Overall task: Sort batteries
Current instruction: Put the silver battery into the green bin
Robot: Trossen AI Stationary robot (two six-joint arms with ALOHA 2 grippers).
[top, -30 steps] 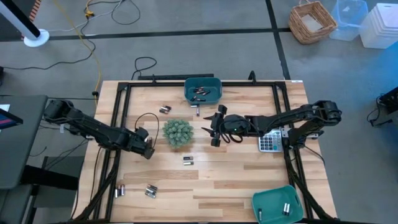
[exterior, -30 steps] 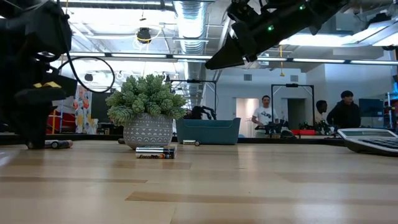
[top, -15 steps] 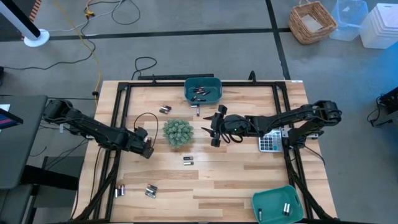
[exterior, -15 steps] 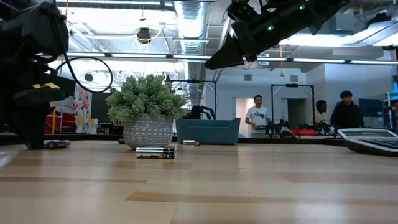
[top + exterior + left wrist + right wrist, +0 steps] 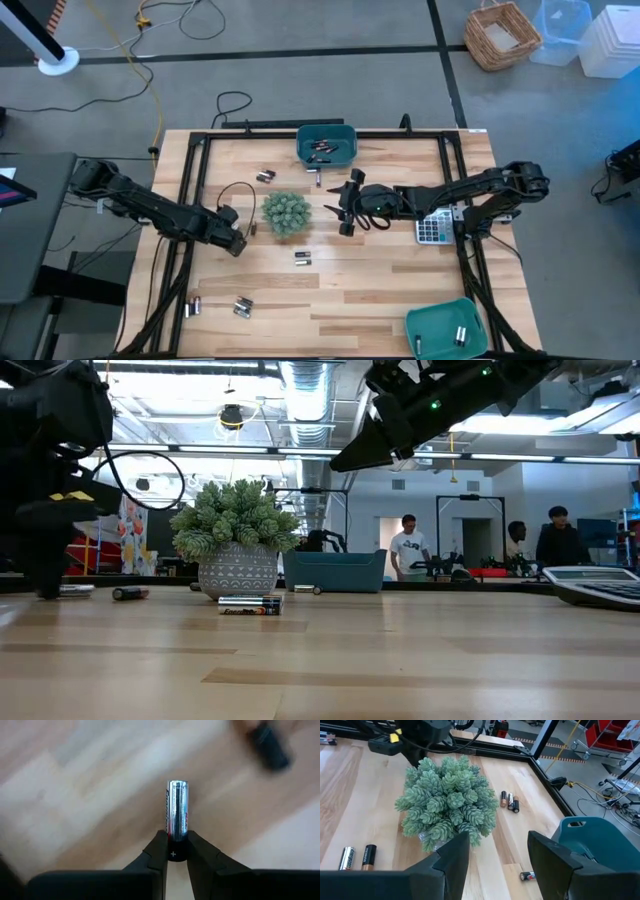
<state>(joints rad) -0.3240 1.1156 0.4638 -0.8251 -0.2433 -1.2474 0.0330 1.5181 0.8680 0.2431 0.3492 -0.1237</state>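
**Left jaws pinch a battery by its end, long axis straight ahead**

High view: the left gripper [image 5: 237, 243] sits just left of the potted plant [image 5: 286, 213]; the right gripper [image 5: 337, 210] hovers on the plant's other side, fingers spread and empty.

Low view: a loose dark cell [image 5: 130, 593] lies on the table left of the plant.

Left wrist view: a silvery battery [image 5: 177, 807] is nipped at its plus end between the fingers [image 5: 156, 851], pointing forward in line with them.

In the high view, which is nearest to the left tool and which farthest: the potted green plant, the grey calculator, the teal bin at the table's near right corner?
1. Potted green plant, just right of the left tool.
2. Grey calculator, far across on the right side.
3. Teal bin, at the near right corner, slightly farther than the calculator.
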